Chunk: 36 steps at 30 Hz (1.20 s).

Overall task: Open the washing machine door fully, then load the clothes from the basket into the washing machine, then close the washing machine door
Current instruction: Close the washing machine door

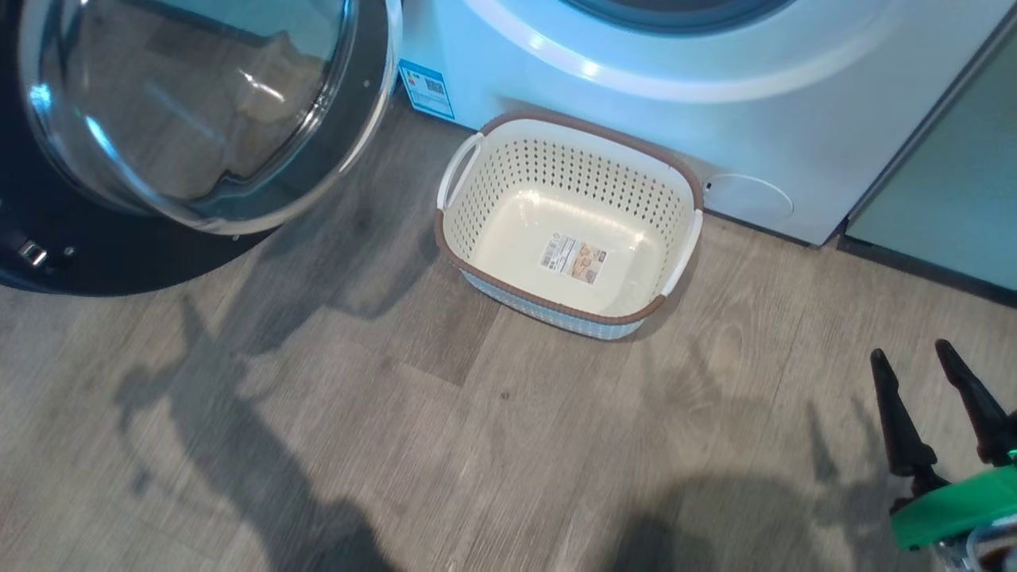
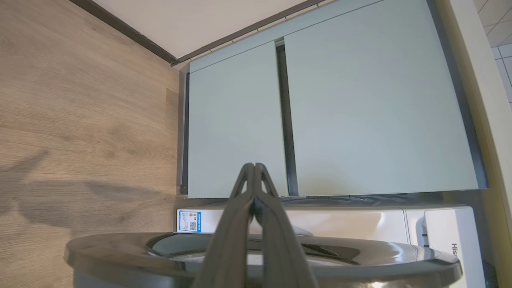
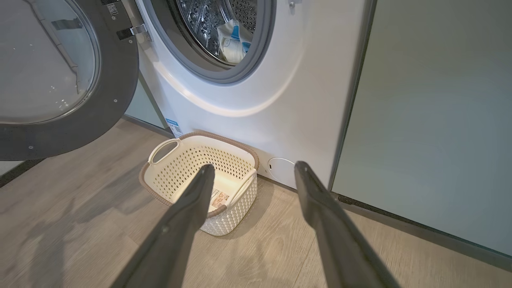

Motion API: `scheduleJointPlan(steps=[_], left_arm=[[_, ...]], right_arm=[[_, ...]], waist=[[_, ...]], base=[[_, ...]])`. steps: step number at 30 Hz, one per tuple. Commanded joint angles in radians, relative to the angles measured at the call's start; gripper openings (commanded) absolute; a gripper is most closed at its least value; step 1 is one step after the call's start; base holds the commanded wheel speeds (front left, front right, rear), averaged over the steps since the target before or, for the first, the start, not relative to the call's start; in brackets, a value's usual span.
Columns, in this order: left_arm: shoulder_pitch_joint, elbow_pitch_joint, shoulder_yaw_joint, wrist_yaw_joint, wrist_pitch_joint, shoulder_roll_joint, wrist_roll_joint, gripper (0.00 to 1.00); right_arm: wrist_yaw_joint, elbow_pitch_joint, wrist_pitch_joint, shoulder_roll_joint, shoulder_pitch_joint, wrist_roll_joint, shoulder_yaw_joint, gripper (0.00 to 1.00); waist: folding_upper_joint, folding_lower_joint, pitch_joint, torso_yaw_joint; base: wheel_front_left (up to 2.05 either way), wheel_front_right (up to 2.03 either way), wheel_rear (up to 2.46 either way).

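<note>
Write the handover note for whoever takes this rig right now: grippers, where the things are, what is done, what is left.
Left gripper: shut, nothing in it, above the rim of the washing machine door.
Right gripper: open, empty, pointing towards the basket.
Things: the door is swung wide open. The basket stands empty on the floor against the front of the washing machine. The clothes lie in the drum.
Done: door opened, clothes loaded.
Left: close the door.
</note>
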State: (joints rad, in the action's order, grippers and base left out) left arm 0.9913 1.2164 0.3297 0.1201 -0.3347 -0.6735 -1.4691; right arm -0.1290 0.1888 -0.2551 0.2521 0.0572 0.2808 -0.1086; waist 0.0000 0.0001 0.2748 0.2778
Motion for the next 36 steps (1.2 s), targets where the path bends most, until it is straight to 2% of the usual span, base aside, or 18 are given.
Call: scheduleJointPlan(steps=[1,9,22,36], left_arm=[[0.026,-0.023,0.008,0.004,-0.009,-0.084,0.007,0.0],[0.052,-0.024,-0.01,0.008,-0.025,-0.082,0.018,0.0],[0.088,-0.046,-0.074,0.01,-0.102,-0.044,0.055,0.0],[0.07,-0.112,-0.16,0.01,-0.209,0.042,0.09,0.0]], right_arm=[[-0.002,-0.033,-0.007,0.031,0.032,-0.006,-0.02,1.0],[-0.002,-0.036,-0.007,0.044,0.041,-0.006,-0.021,1.0],[-0.002,-0.031,-0.007,0.039,0.053,-0.008,-0.015,1.0],[-0.002,-0.012,-0.007,-0.002,0.035,-0.004,-0.02,1.0]], waist=[[0.0,-0.0001,0.008,-0.003],[0.0,-0.0001,0.034,-0.015],[0.0,-0.0001,0.039,-0.022],[0.0,-0.0001,-0.045,-0.014]], base=[[0.0,0.0,0.0],[0.0,0.0,0.0],[0.0,0.0,0.0],[0.0,0.0,0.0]])
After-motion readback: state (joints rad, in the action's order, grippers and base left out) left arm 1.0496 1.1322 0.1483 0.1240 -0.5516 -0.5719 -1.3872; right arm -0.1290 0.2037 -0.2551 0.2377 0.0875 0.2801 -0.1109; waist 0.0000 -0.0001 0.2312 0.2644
